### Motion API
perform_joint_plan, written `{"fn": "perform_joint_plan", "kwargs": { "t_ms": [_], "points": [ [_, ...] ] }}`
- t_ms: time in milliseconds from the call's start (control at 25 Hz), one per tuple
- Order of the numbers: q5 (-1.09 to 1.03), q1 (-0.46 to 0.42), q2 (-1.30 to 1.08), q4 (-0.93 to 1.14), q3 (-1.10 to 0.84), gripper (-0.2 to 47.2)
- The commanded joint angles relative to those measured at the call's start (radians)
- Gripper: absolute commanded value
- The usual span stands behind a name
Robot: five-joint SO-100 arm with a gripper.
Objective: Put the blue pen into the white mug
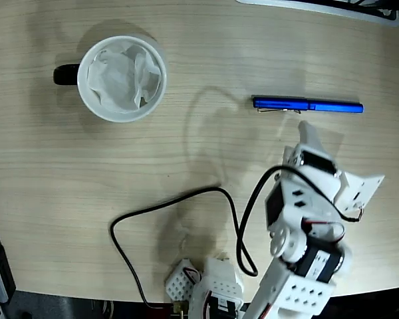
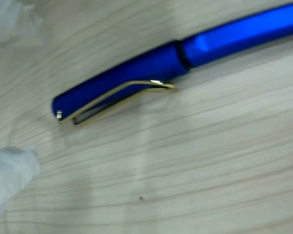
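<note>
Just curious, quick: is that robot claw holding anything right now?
Gripper: holding nothing; open or shut cannot be told. The blue pen lies free on the table.

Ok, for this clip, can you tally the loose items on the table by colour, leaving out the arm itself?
Blue: 1, the blue pen
White: 1, the white mug, with crumpled white paper inside
Total: 2

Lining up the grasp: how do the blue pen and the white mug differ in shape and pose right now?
The blue pen is slim and lies flat; the white mug is round and stands upright. The pen is glossy blue with a metal clip; the mug is white with a black handle, crumpled white lining inside. Both rest on the wooden table, untouched.
</note>
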Motion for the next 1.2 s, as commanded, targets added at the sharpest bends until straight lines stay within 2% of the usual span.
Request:
{"fn": "perform_joint_plan", "kwargs": {
  "t_ms": [0,480,1160],
  "points": [
    [-0.025,-0.002,-0.051,-0.005,-0.100,18.7],
    [-0.195,-0.044,-0.187,-0.012,-0.135,19.0],
    [-0.206,-0.055,-0.302,-0.104,-0.179,19.4]
  ]
}}
